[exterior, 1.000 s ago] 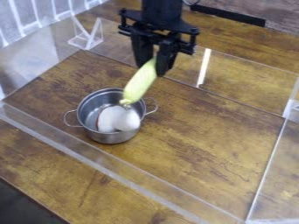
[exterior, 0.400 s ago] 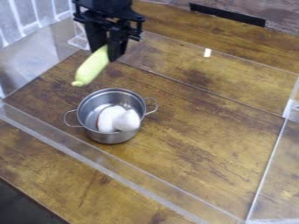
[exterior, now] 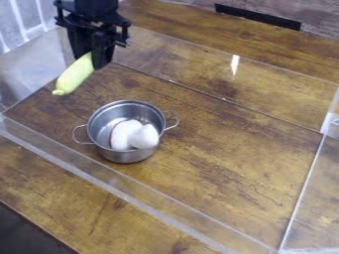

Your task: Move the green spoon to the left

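The green spoon (exterior: 74, 74) hangs tilted in the air at the upper left, its yellow-green handle pointing down and left; its silver bowl is hidden. My black gripper (exterior: 93, 58) comes down from the top edge and is shut on the spoon's upper end. The spoon is above the wooden table, up and to the left of the steel pot (exterior: 125, 130), which holds a white object (exterior: 130, 136).
Clear acrylic walls (exterior: 159, 213) fence the wooden table (exterior: 239, 139) along the front, left and right. A small clear stand (exterior: 235, 65) at the back is hidden behind my gripper. White railings show in the top left corner.
My gripper has carried the spoon leftward across the back of the table, from above the pot's right side to well left of the pot. The pot has not moved.
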{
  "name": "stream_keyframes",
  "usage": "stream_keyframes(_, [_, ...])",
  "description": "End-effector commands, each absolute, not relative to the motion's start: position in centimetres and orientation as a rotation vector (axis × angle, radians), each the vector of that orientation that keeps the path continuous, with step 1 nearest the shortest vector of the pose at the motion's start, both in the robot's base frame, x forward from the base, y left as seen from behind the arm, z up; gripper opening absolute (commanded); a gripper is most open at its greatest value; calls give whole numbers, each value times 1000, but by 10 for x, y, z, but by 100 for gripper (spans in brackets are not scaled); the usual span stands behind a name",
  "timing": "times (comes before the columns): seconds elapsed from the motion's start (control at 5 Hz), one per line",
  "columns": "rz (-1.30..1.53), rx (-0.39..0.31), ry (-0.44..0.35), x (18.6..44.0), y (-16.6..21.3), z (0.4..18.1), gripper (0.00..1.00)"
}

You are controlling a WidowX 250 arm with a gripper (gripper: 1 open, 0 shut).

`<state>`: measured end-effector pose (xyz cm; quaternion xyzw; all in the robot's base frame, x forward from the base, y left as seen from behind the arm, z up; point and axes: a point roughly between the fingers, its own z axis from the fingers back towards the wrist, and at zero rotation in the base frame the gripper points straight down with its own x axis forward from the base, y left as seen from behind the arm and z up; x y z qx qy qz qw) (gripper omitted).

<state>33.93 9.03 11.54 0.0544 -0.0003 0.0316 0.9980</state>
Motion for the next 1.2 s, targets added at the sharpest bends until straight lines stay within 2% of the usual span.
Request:
stream_keyframes(0.0, [69, 127, -56, 348, 114, 124, 0])
stream_keyframes(0.2, [28, 123, -55, 352, 123, 116, 0])
stream_keyframes(0.6, [-51, 108, -60, 367, 126, 111, 0])
stream_keyframes(1.0, [-88, 91, -45, 371, 139, 103, 0])
